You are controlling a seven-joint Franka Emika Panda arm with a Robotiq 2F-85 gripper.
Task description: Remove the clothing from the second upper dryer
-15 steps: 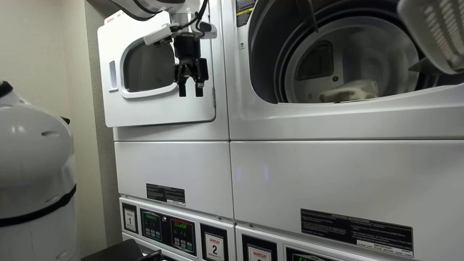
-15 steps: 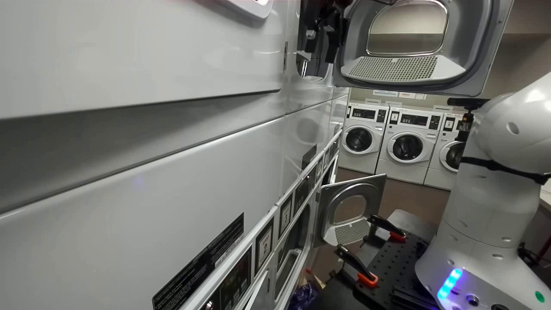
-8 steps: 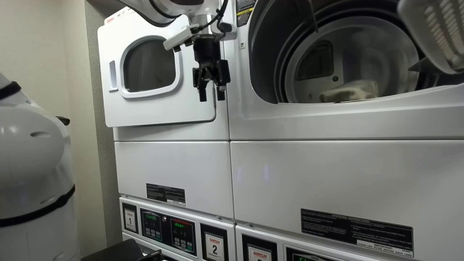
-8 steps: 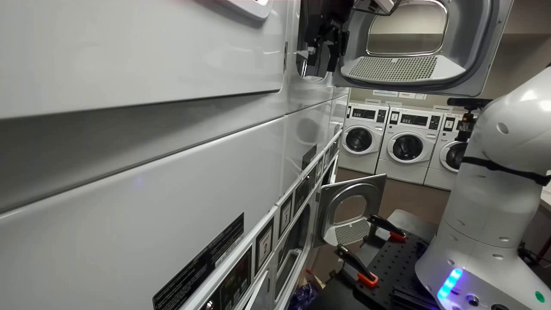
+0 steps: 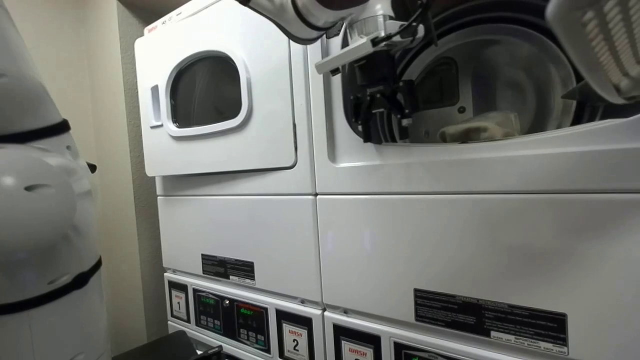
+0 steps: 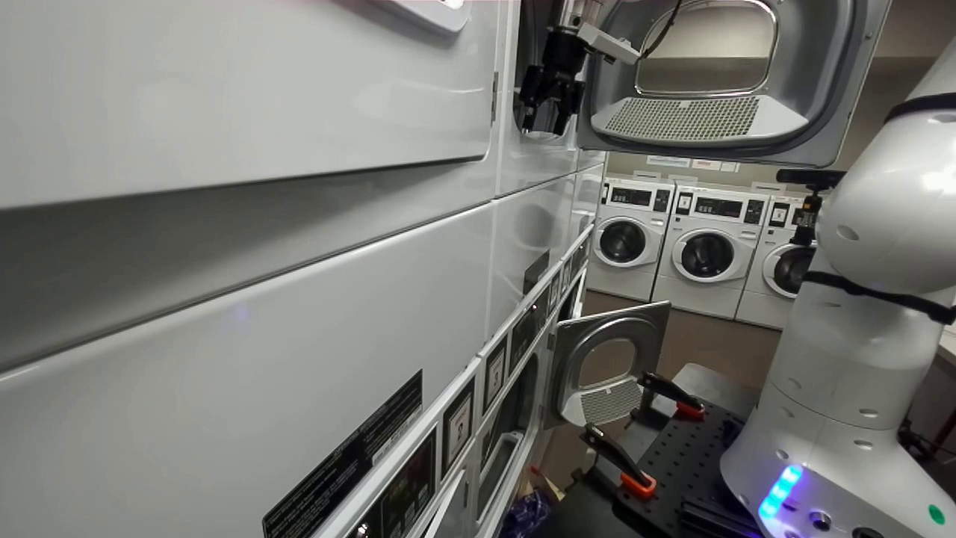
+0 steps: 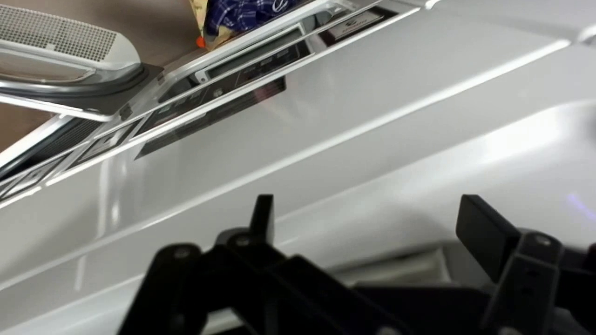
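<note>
- In an exterior view my gripper (image 5: 386, 137), just swung toward three o'clock, hangs before the open dryer (image 5: 425, 166), jaws apart.
- At its three o'clock, clothing (image 5: 481, 128) lies in the drum (image 5: 537, 85) (untouched); reaching in seems next.

A black perforated desk (image 6: 676, 463) is noted at the near right. The robot base (image 6: 821, 441) is mounted on it. Along its left side, a near clamp (image 6: 614, 453) and a far clamp (image 6: 668, 391) are fitted. On the brown floor (image 6: 694, 347), washing machines (image 6: 706, 250) are lined up at the far side.
</note>
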